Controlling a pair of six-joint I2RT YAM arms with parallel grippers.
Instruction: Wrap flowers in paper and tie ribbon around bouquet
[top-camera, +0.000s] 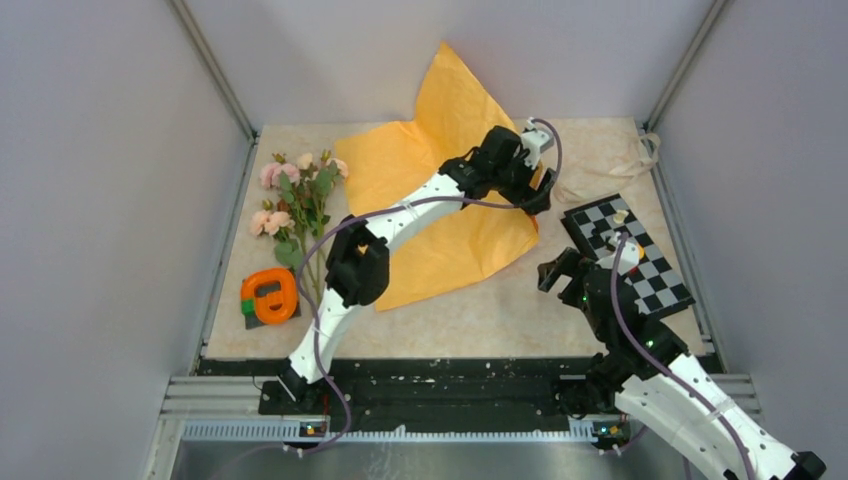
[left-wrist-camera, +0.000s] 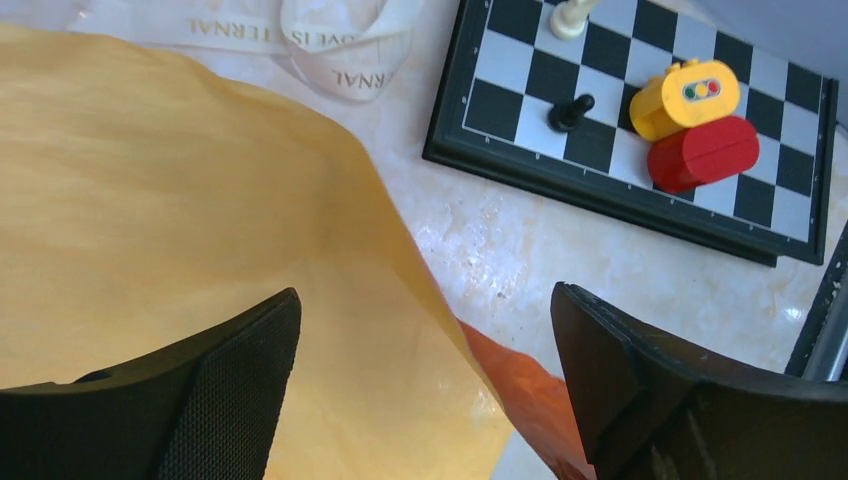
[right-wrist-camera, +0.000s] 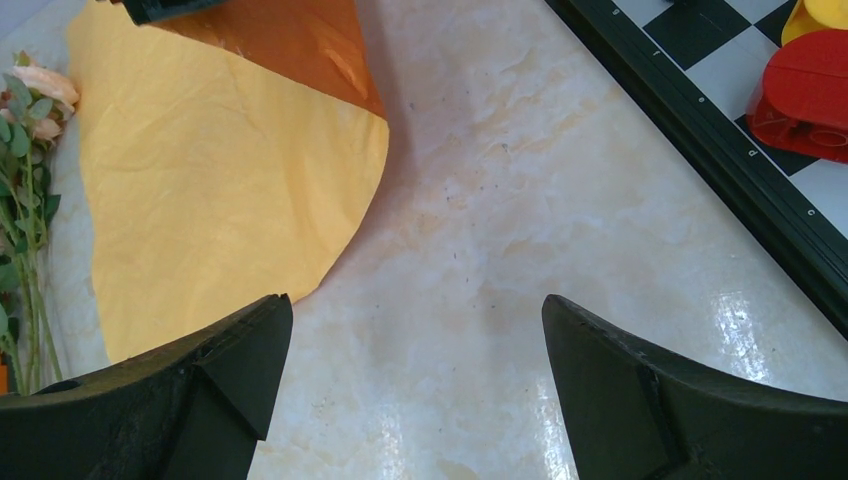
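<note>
1. The left claw (left-wrist-camera: 425, 300), jaws apart and empty, hangs over the paper (left-wrist-camera: 150, 200), whose upturned orange corner lies just beneath it.
2. The right claw (right-wrist-camera: 416, 305), equally wide and empty, hovers over the counter (right-wrist-camera: 480, 200), with the paper ahead to its left.
3. The flowers (top-camera: 300, 195) lie well left of both claws, and the ribbon (left-wrist-camera: 340, 40) lies ahead of the left claw.
4. Best practice: smooth that corner flat before fetching stems.

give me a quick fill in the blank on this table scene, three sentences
1. In the top view the flowers lie to the ____ of the paper.
2. On the chessboard, the yellow block touches a ____ one.
3. The left tool hangs over the paper's edge with its jaws ____.
Missing words: left; red; open
</note>
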